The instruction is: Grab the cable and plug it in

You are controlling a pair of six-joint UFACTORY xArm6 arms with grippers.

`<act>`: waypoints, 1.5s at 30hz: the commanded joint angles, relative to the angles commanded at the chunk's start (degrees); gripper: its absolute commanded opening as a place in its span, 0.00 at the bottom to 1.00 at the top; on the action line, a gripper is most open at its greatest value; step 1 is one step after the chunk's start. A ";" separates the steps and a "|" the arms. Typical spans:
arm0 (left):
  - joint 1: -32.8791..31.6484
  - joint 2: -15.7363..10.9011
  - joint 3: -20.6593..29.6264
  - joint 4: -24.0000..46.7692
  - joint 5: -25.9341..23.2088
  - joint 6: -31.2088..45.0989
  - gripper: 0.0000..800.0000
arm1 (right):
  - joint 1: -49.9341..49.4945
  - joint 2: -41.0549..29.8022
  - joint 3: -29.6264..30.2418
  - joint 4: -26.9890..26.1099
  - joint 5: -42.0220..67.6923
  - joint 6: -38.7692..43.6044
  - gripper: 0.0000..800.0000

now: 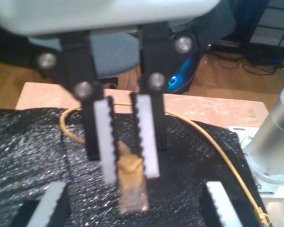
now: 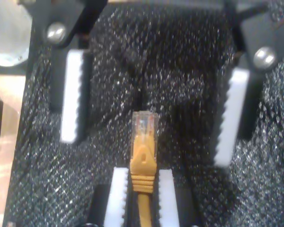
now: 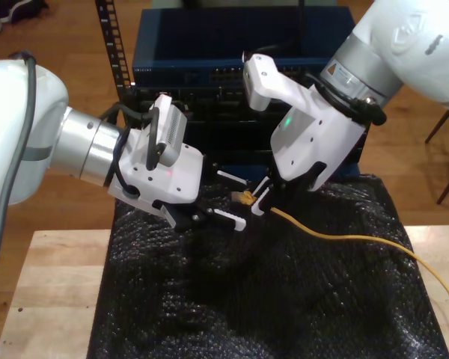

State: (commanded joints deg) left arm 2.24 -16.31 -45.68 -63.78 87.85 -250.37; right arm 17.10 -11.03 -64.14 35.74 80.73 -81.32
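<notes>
The yellow-orange cable (image 3: pixel 359 241) runs across the black sheet from the exterior view's right up to my second gripper (image 3: pixel 263 202), which is shut on it just behind the clear plug (image 3: pixel 245 198). In the second wrist view the plug (image 2: pixel 144 124) points away from my second gripper (image 2: pixel 142 172), toward my first gripper (image 2: pixel 146 149). My first gripper (image 3: pixel 238 200) stands open, with the plug tip at the mouth of its fingers. In the first wrist view my second gripper (image 1: pixel 130 174) holds the plug (image 1: pixel 132 189) facing the camera, between the wide pads (image 1: pixel 47 203) of my first gripper (image 1: pixel 136 189).
A black foam sheet (image 3: pixel 284 299) covers the wooden table (image 3: pixel 52 292). A dark blue network rack (image 3: pixel 232 45) stands behind both arms. The cable's other end (image 1: pixel 262 217) lies near a silver arm base (image 1: pixel 274 137).
</notes>
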 joint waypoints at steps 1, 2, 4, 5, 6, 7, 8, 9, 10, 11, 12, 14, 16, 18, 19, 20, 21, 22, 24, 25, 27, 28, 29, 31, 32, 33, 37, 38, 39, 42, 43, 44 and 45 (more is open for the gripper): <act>0.00 0.00 0.00 -0.18 0.18 0.00 0.76 | 0.00 0.09 -0.09 0.00 0.00 0.00 0.01; 0.00 0.00 0.00 -0.53 0.44 0.00 0.75 | 0.00 0.00 -0.09 0.00 0.00 0.00 0.01; 0.09 0.00 0.00 -1.85 1.23 0.00 0.75 | -0.09 0.00 -0.18 0.00 0.00 0.00 0.01; 0.09 0.00 0.00 -2.37 1.67 0.00 0.74 | -0.09 0.00 -0.18 0.00 0.00 0.00 0.01; 0.26 0.00 0.00 -2.81 2.11 0.00 0.74 | -0.09 0.00 -0.18 0.00 0.00 0.00 0.01; 0.26 0.00 0.00 -3.16 2.37 0.09 0.74 | -0.09 0.00 -0.18 0.00 0.00 0.00 0.01; 0.35 0.00 0.00 -3.25 2.46 0.09 0.73 | -0.09 -0.09 -0.18 0.00 0.00 0.00 0.01; 0.35 0.00 0.00 -3.25 2.46 0.09 0.72 | -0.18 -0.09 -0.18 0.00 0.00 0.00 0.01; 0.35 0.00 0.00 -3.16 2.46 0.09 0.71 | -0.18 -0.09 -0.18 0.00 0.00 0.00 0.01; 0.35 0.00 0.00 -3.16 2.46 0.26 0.71 | -0.18 -0.18 -0.26 0.00 0.00 0.00 0.01; 0.35 0.00 0.00 -3.16 2.46 0.44 0.70 | -0.26 -0.18 -0.26 0.00 0.00 0.00 0.01; 0.35 0.00 0.09 -3.16 2.37 0.62 0.68 | -0.62 -0.18 -0.26 0.00 0.00 0.00 0.01; 0.62 0.09 0.09 -3.16 2.37 0.70 0.68 | -0.97 -0.18 -0.26 0.00 0.00 0.00 0.01; 1.32 0.18 0.09 -3.16 2.20 0.70 0.67 | -1.41 -0.18 -0.18 0.00 0.00 0.00 0.01; 1.67 0.26 0.09 -3.16 2.11 0.62 0.67 | -1.58 -0.18 -0.18 0.00 0.00 0.00 0.01; 1.76 0.26 0.09 -3.16 1.85 0.62 0.67 | -1.76 -0.18 -0.18 0.00 0.00 0.00 0.01; 1.93 0.35 0.09 -3.16 1.85 0.62 0.67 | -1.76 -0.18 -0.09 0.00 0.00 0.00 0.01; 2.02 0.35 0.00 -3.16 1.76 0.62 0.67 | -1.76 -0.18 -0.09 0.00 0.09 0.00 0.01; 2.11 0.35 0.00 -3.16 1.76 0.62 0.67 | -1.76 -0.09 0.00 0.00 0.09 0.00 0.01; 2.02 0.35 0.00 -3.16 1.76 0.62 0.67 | -1.76 -0.09 0.00 0.00 0.09 0.00 0.01; 2.02 0.35 0.00 -3.16 1.76 0.62 0.67 | -1.76 -0.09 0.00 0.00 0.09 0.00 0.01; 2.02 0.35 0.00 -3.16 1.76 0.62 0.66 | -1.76 -0.09 0.00 0.00 0.09 0.00 0.01; 2.02 0.35 0.09 -3.25 1.76 0.62 0.66 | -1.76 -0.09 -0.09 0.00 0.09 0.00 0.01; 2.02 0.35 0.09 -3.16 1.76 0.62 0.64 | -1.67 -0.09 -0.09 0.00 0.00 0.00 0.01; 2.02 0.35 0.09 -3.25 1.76 0.62 0.62 | -1.67 -0.09 -0.09 0.00 0.09 0.00 0.01; 2.02 0.35 0.09 -3.16 1.76 0.53 0.60 | -1.67 -0.18 -0.09 0.09 0.09 0.00 0.01; 2.02 0.35 0.09 -3.25 1.76 0.53 0.58 | -1.67 -0.09 -0.09 0.09 0.09 0.00 0.01; 2.02 0.35 0.09 -3.25 1.76 0.53 0.56 | -1.67 -0.09 -0.09 0.09 0.09 0.00 0.01; 2.02 0.35 0.09 -3.25 1.76 0.44 0.52 | -1.67 -0.18 -0.09 0.09 0.09 0.00 0.01; 2.02 0.35 0.18 -3.25 1.76 0.26 0.50 | -1.67 -0.18 -0.09 0.09 0.09 0.00 0.01; 2.02 0.35 0.18 -3.25 1.76 0.18 0.48 | -1.67 -0.18 -0.09 0.09 0.09 0.00 0.01; 2.11 0.35 0.18 -3.25 1.76 0.18 0.46 | -1.67 -0.18 -0.09 0.09 0.09 0.00 0.01; 2.02 0.35 0.18 -3.25 1.76 0.18 0.46 | -1.67 -0.26 -0.09 0.09 0.09 0.00 0.01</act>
State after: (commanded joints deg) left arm 4.26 -15.96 -45.51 -67.03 89.60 -250.20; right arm 15.43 -11.30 -64.23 35.82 80.81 -81.32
